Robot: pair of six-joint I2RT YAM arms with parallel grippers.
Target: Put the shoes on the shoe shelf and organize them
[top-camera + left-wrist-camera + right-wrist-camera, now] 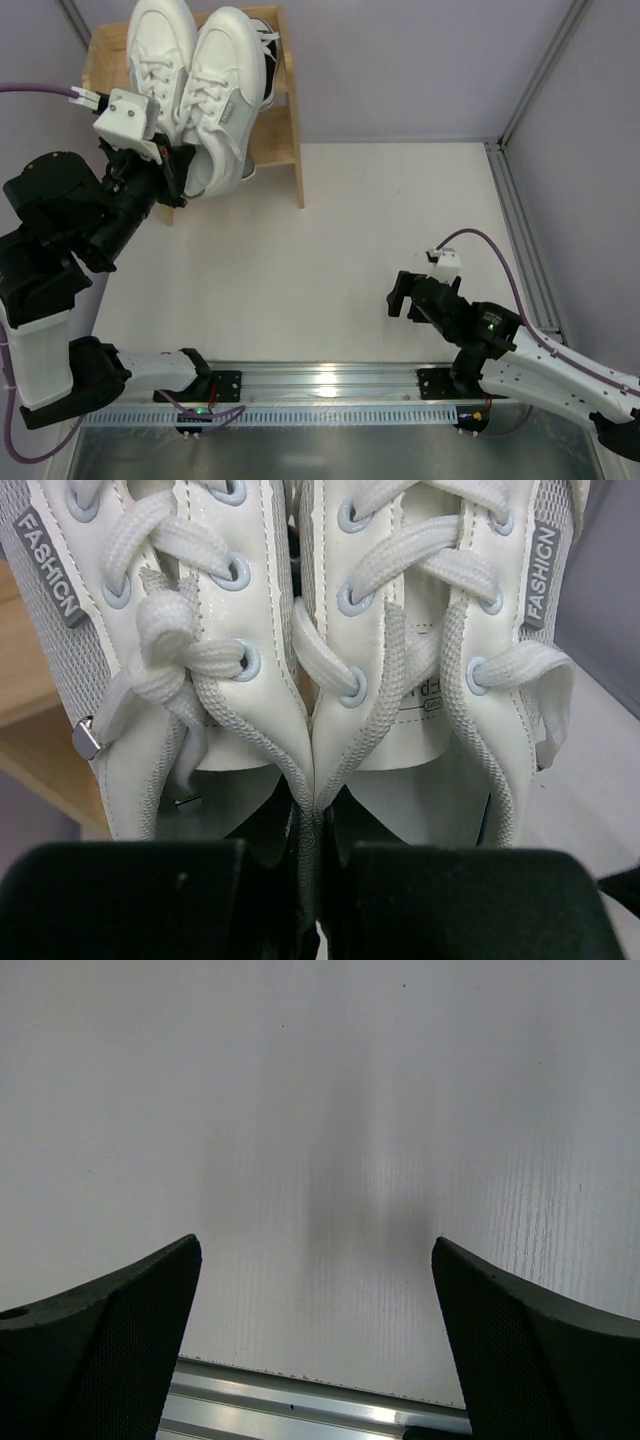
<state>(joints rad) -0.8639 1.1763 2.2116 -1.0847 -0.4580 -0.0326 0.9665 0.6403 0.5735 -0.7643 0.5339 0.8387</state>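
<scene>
Rising closest to the overhead camera, the left arm point(70, 230) is reaching up and away toward the far left corner of the white surface point(320, 250), where the wooden shoe shelf point(290, 140) is standing. Lower right, the right arm point(520, 345) is lying low near the aluminium rail point(320, 385), its jaws spreading wide apart over bare surface and gripping nothing. The pair of white sneakers point(215, 100) is sitting side by side over the shelf's top, toes pointing away and heels overhanging the front edge; whether the soles are touching the wood I cannot tell. The left jaws are pinching almost fully together on the two inner collar edges, clamping both sneakers as one. A black sneaker point(267, 75) is peeking out just beside the right-hand white one, its tier unclear.
</scene>
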